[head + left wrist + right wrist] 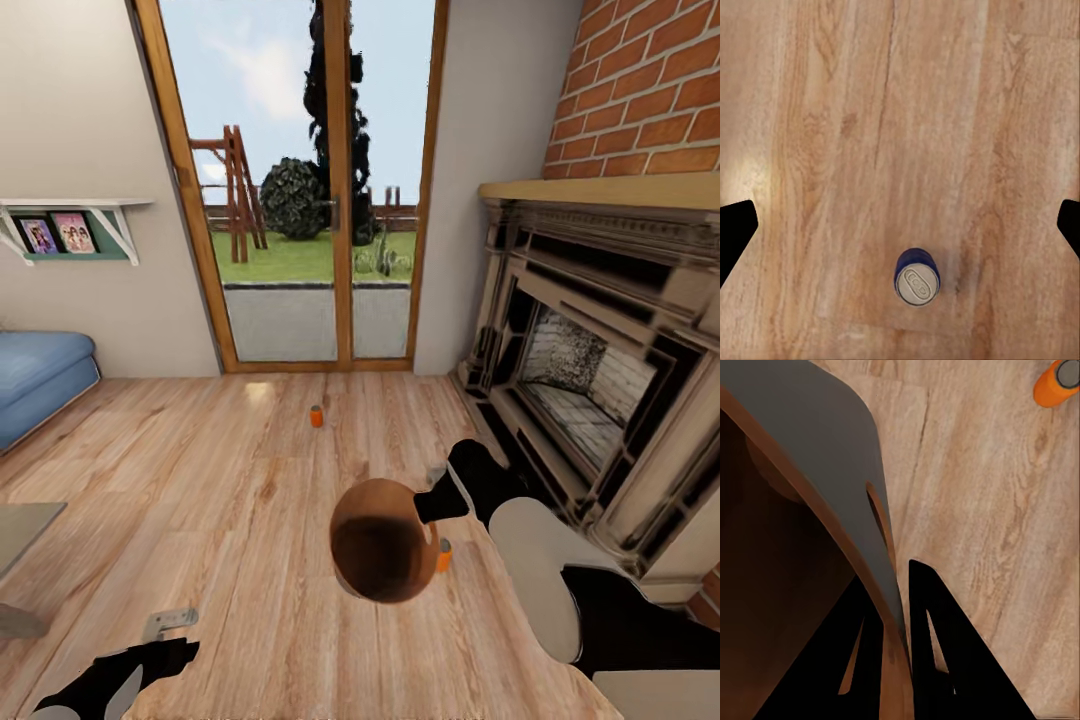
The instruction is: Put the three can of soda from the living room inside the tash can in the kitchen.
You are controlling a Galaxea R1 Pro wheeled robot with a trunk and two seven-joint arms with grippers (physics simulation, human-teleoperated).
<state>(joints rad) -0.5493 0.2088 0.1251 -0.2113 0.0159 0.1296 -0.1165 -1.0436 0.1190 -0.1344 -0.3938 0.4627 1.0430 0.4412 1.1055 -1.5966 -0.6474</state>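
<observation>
I am in the living room. My right gripper [436,482] is shut on the rim of the tash can [385,540], a grey bucket with a brown inside, held above the wood floor. In the right wrist view the fingers [926,607] pinch the wall of the tash can [832,472] by its slot handle. One orange can of soda [443,555] stands on the floor right beside the bucket, also visible as the orange can [1059,381]. A second orange can [316,416] stands farther off toward the glass doors. My left gripper [167,624] hangs open over a dark blue can [916,276] upright on the floor.
A brick fireplace [590,380] with a raised hearth runs along the right. Wood-framed glass doors [320,200] stand ahead. A blue sofa [40,375] sits at the left, and a low table corner [20,530] is at the near left.
</observation>
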